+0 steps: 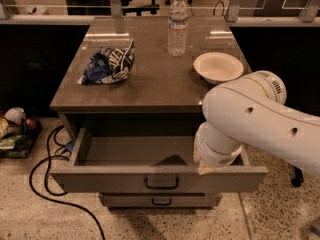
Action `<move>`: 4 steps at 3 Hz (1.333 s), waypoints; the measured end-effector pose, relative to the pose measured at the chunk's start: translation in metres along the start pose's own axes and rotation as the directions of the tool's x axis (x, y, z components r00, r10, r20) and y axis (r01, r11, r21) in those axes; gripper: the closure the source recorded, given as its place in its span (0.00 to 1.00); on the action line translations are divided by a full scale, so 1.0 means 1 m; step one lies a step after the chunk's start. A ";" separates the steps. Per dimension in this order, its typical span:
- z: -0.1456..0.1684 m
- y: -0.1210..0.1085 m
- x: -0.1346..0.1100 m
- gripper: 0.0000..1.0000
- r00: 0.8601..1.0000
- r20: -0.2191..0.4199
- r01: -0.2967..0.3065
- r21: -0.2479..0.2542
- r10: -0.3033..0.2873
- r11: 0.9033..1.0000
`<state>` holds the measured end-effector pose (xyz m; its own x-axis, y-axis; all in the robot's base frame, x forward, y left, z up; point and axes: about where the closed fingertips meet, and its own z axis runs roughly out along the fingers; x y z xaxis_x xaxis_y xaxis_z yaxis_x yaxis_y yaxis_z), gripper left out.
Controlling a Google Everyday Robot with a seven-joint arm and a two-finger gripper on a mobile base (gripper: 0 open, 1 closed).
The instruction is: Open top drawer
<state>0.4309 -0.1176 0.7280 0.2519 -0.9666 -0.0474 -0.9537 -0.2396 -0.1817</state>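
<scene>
The top drawer (100, 178) of the grey cabinet is pulled well out. Its flat front carries a small black bar handle (161, 184) at centre, and its plain grey tray (130, 151) looks bare. My gripper (206, 168) is at the right part of the drawer, just at the top edge of the drawer front, right of the handle. It is mostly hidden under my bulky white arm (250, 119), which reaches in from the right. A lower drawer front (160, 200) with a like handle sits shut below.
On the cabinet top (150, 89) stand a water bottle (177, 26), a white bowl (218, 66) and a crumpled blue chip bag (110, 63). A black cable (50, 184) loops on the floor at left, beside a tray of clutter (12, 131).
</scene>
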 end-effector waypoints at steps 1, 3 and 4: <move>-0.001 0.000 0.000 0.87 1.000 -0.001 0.001 0.001 -0.001 1.000; -0.001 0.000 0.000 1.00 1.000 -0.002 0.001 0.002 -0.001 1.000; 0.005 -0.007 0.012 1.00 1.000 0.013 -0.008 0.029 0.007 1.000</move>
<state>0.4418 -0.1268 0.7239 0.2473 -0.9670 -0.0619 -0.9503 -0.2296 -0.2102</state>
